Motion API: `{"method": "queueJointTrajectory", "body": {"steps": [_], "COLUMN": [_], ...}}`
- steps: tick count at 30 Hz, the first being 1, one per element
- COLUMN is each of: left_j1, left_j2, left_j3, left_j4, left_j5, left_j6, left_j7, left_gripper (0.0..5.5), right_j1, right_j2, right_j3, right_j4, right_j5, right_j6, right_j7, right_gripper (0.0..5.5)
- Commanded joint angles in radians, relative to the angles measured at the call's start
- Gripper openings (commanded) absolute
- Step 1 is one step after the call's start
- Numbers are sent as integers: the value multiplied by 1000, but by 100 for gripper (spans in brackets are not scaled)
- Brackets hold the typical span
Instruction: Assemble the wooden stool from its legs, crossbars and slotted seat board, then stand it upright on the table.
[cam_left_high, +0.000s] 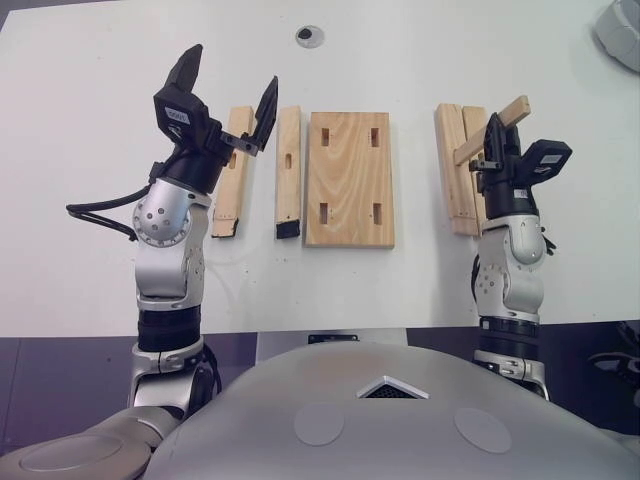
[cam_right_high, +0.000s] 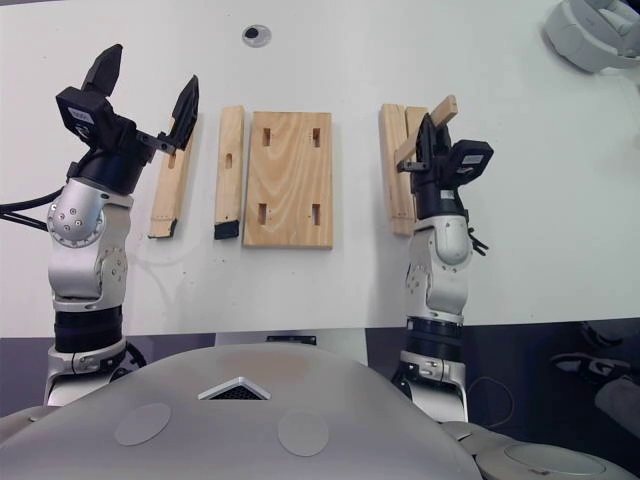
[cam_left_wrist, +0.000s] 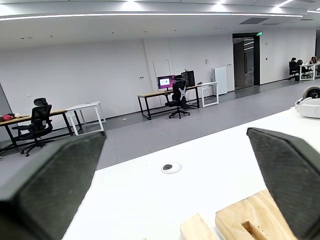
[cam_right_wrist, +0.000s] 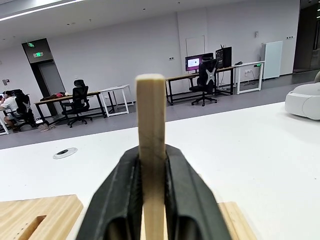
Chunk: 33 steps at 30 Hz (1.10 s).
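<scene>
The right gripper (cam_left_high: 492, 138) had its jaws clenched on a crossbar (cam_left_high: 512, 110), which slanted across the right pair of legs (cam_left_high: 458, 170) just below. These lay lengthwise on the counter (cam_left_high: 100, 120) beside the seat board (cam_left_high: 349, 178). The left gripper (cam_left_high: 232, 68) hung over the left legs (cam_left_high: 288, 170), jaws released.

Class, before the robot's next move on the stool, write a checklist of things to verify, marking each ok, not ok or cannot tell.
1. Crossbar gripped: ok, right gripper shut on it.
2. Left gripper free: ok, open, holding nothing.
3. Seat board slots clear: ok, lying flat, four slots bare.
4. Legs laid out: ok, two left legs and two right legs lie flat beside the board.
5. Crossbar seated in a leg slot: not ok, held slanted, in no slot.
</scene>
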Motion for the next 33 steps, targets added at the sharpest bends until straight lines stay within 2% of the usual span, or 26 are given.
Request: {"method": "queueJointTrajectory", "body": {"steps": [1,11,18,33], "left_j1": [5,1,5,-12], "left_j2": [13,9,10,15], "left_j3": [-1,-5,-3,-3], "left_j4": [-9,-4,-7,9], "left_j5": [7,9,11,18], "left_j6": [-4,-6,-7,-11], "left_j7": [-10,-10,-11,-21], "left_gripper": [518,518,518,518], "right_j1": [15,-23,42,62], "right_j2": [-10,-19,-69,-60], "right_j3": [16,11,59,31], "right_j4": [28,121,236,367], "right_j5": [-49,-134,-210,-141], "right_j6": [-11,-32,-74,1], "right_j7": [-5,-66,-36,-34], "right_gripper": [42,42,42,42]}}
